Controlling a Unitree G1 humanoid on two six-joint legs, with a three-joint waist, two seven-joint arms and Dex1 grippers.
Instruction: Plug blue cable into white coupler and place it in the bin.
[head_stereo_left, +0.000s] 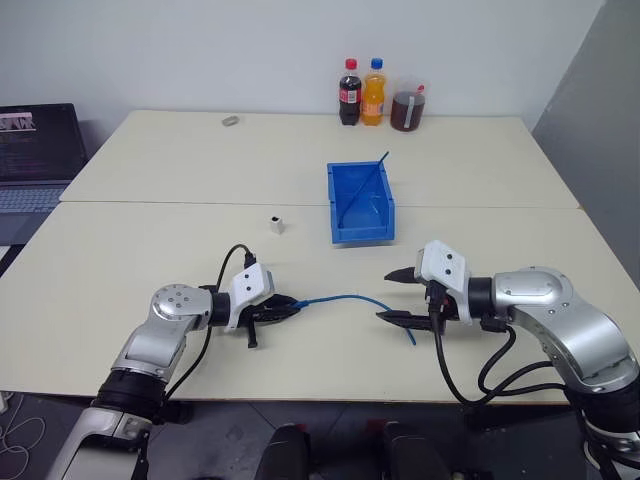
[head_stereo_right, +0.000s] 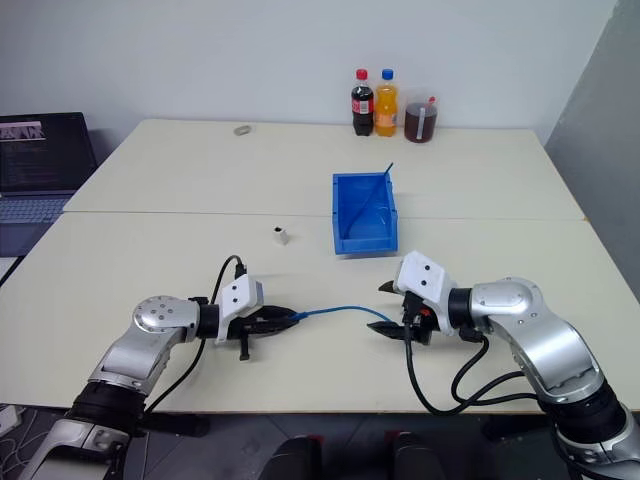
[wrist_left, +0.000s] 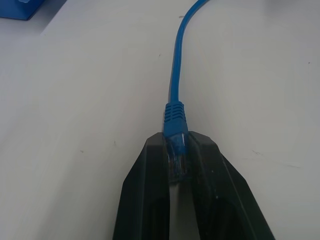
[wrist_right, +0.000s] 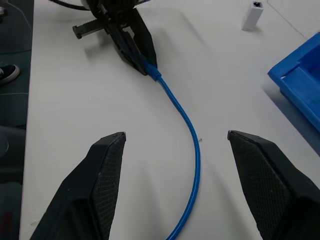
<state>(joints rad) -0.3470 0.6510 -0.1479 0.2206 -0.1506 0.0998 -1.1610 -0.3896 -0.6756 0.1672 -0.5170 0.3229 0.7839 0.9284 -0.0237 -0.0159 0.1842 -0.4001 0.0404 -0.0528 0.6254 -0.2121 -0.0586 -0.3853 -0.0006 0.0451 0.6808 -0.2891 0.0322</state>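
The blue cable (head_stereo_left: 345, 299) lies on the table near its front edge, running between my two grippers. My left gripper (head_stereo_left: 292, 307) is shut on the cable's left end; in the left wrist view its clear plug (wrist_left: 176, 155) sits pinched between the black fingers. My right gripper (head_stereo_left: 391, 296) is open well above the table, its fingers either side of the cable's right end (wrist_right: 192, 165) without touching it. The white coupler (head_stereo_left: 276, 224) stands alone farther back, left of the bin (head_stereo_left: 360, 203), which is bright blue.
Two bottles (head_stereo_left: 361, 94) and a jar (head_stereo_left: 407, 108) stand at the table's far edge. A small ring-like object (head_stereo_left: 230, 121) lies at the back left. A laptop (head_stereo_left: 35, 160) sits off the left side. A thin blue stick (head_stereo_left: 364, 185) leans in the bin.
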